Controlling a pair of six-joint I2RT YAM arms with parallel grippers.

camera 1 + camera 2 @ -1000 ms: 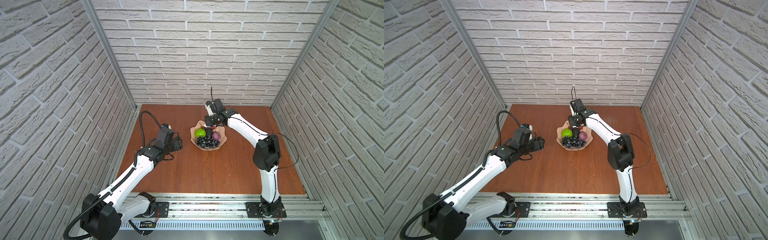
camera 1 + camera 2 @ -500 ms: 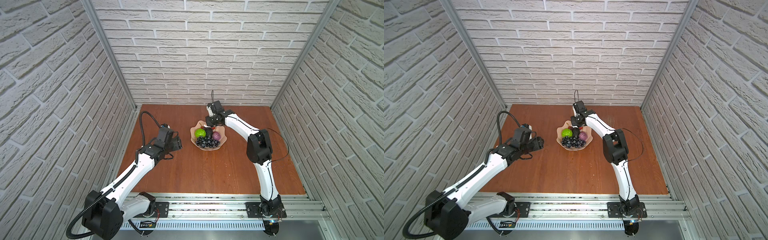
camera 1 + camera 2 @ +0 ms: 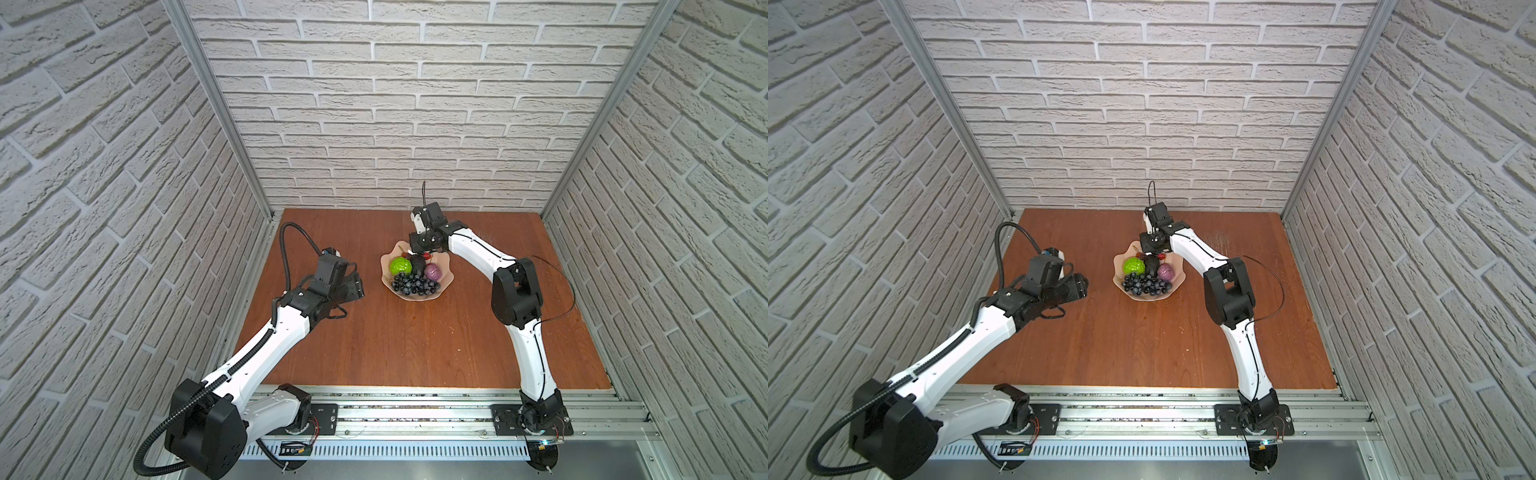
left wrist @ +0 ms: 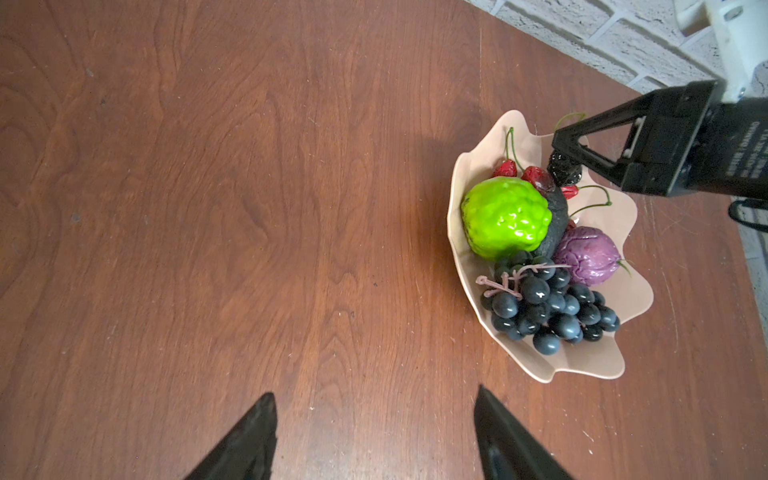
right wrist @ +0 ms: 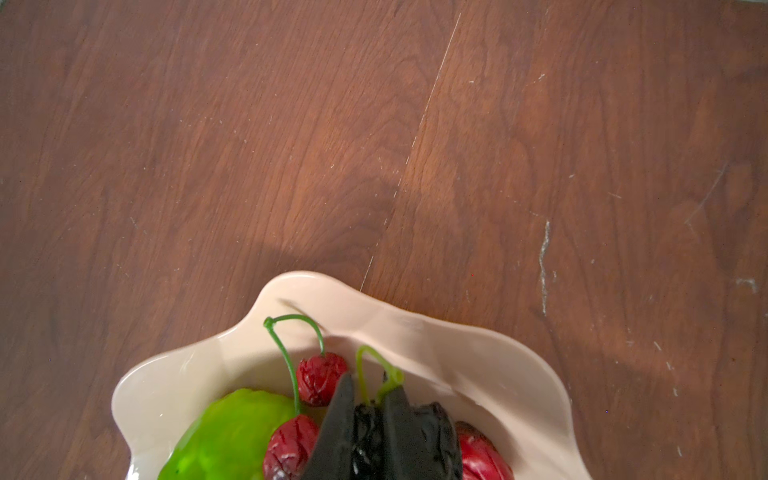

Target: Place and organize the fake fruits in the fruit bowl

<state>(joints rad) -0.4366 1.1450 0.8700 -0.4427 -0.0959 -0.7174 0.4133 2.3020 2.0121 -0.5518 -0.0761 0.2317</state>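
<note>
Bright even light, soft shadows, glare on lime-green ball (image 4: 507, 218).

Both top views look steeply down from high at the front over the whole bench (image 3: 415, 340), toward the back wall (image 3: 395, 104). My left wrist camera views the fruit bowl (image 4: 602, 365) from nearby; my right one looks closely onto its rim.

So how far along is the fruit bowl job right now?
Done: lime-green ball, avocado, purple fruit, grape bunch and red cherries sit in the pink bowl. In hand: the right pincer is shut on a small black fruit just above the bowl. Left: releasing it there. The left pincer hangs open and empty.
</note>
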